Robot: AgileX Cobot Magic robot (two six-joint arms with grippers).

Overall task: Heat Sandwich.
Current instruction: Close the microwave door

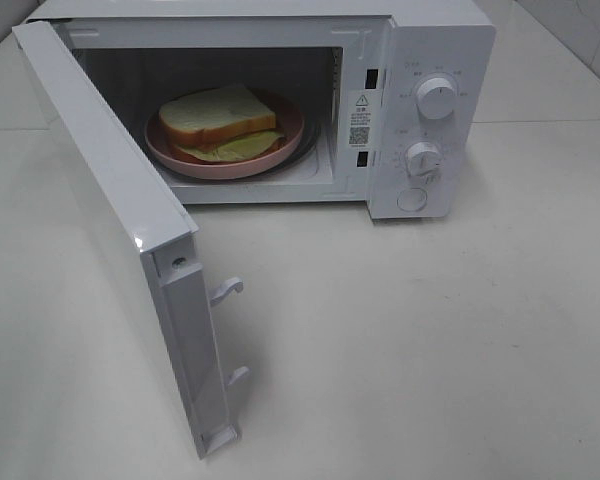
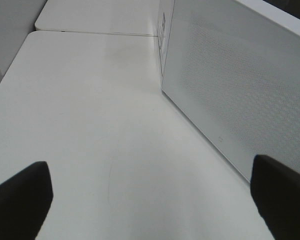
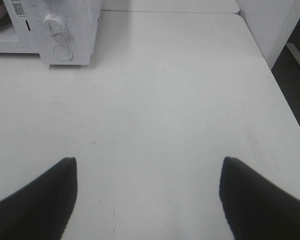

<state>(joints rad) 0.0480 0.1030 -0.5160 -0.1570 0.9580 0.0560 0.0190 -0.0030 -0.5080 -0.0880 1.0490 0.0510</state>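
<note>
L pincer (image 2: 150, 170) open, R pincer (image 3: 148, 162) open, sandwich (image 1: 220, 125) lengthwise L-R

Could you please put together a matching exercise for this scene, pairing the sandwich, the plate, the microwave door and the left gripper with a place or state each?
Things:
1. sandwich
2. round pink plate
3. microwave door
4. left gripper

Places or states:
A. swung open on its hinge
B. lying on the plate
C. jaws apart, holding nothing
D. in the microwave, under the bread

Pairs: 1-B, 2-D, 3-A, 4-C.
</note>
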